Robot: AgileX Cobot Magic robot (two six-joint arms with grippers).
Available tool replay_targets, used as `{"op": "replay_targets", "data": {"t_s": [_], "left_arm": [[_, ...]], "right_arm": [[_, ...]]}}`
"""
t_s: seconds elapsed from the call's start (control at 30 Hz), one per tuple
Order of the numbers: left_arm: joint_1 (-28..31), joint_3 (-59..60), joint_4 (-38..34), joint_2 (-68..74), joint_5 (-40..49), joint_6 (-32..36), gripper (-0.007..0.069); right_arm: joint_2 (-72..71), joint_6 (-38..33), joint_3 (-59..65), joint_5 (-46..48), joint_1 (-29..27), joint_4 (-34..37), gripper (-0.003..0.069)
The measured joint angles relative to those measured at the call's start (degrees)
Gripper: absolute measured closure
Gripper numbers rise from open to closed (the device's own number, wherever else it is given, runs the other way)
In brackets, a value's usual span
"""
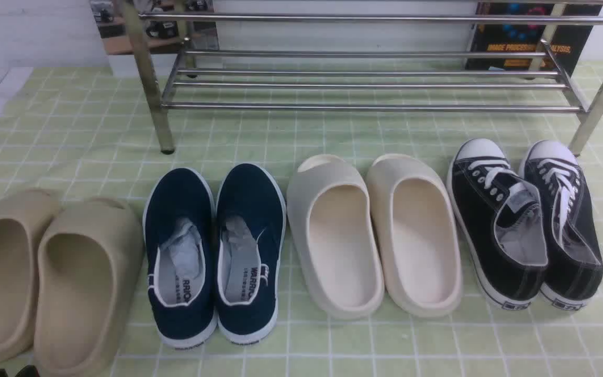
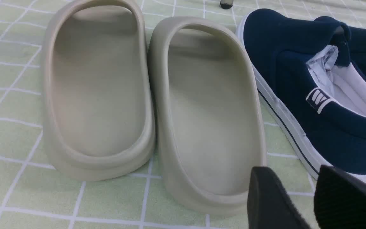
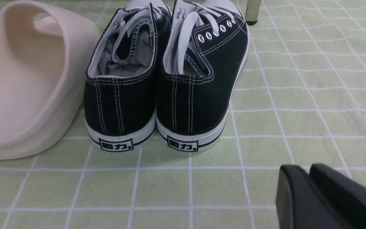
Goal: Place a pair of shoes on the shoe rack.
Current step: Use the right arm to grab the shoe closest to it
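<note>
The pair of black canvas sneakers (image 1: 495, 225) with white laces stands side by side on the green checked cloth at the far right, toes toward the shoe rack (image 1: 364, 107). The rack of steel tubes stands across the back, its shelves bare. In the right wrist view the sneakers' heels (image 3: 119, 95) face my right gripper (image 3: 308, 170), which is shut and empty, behind them and off to one side. My left gripper (image 2: 292, 178) is open with a narrow gap. It hovers empty behind the tan slides, far from the sneakers.
From left to right in front of the rack stand tan foam slides (image 1: 81, 283), navy slip-ons (image 1: 181, 251) and cream slides (image 1: 333, 235), the last right beside the sneakers. The rack's right front leg (image 1: 594, 110) stands just beyond the sneakers' toes.
</note>
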Motion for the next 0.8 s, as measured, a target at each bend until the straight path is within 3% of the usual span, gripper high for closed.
{"op": "replay_targets", "data": {"t_s": [0.8], "left_arm": [[0.0, 0.0, 0.0, 0.0, 0.0, 0.0, 0.0386]], "right_arm": [[0.0, 0.0, 0.0, 0.0, 0.0, -0.1, 0.0527]]}}
